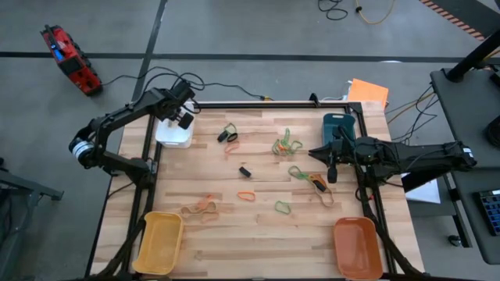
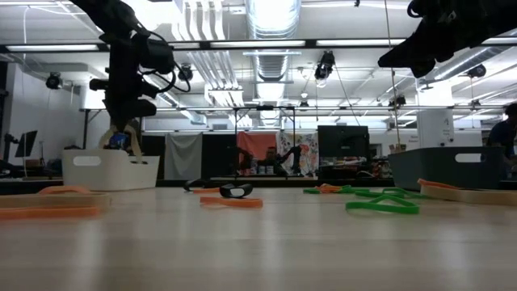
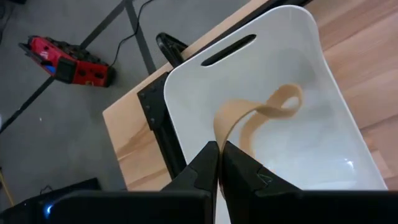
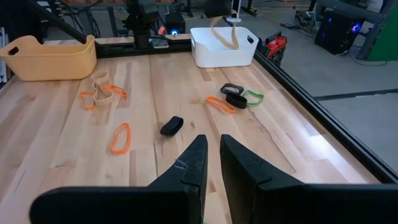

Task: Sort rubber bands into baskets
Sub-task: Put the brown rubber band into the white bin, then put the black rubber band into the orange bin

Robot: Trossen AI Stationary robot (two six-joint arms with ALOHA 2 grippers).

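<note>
We are pinching a limp tan rubber band [image 3: 258,115] (featherlight, floppy) by its edge in the closed left gripper [image 3: 219,163], dangling over the white plastic basket [image 3: 186,81]; right gripper [image 4: 211,163] nearly closed, empty.

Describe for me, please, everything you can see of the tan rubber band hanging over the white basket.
The tan rubber band is a flat, wide, flexible loop, pinched at one end by the shut left hand. It dangles, twisted into a curl, above the white rectangular plastic basket at the wooden table's far left corner, apparently not touching the basket.

A lab: ceiling ducts [image 2: 271,20], monitors [image 2: 342,145], and a wooden workbench [image 1: 266,226].
</note>
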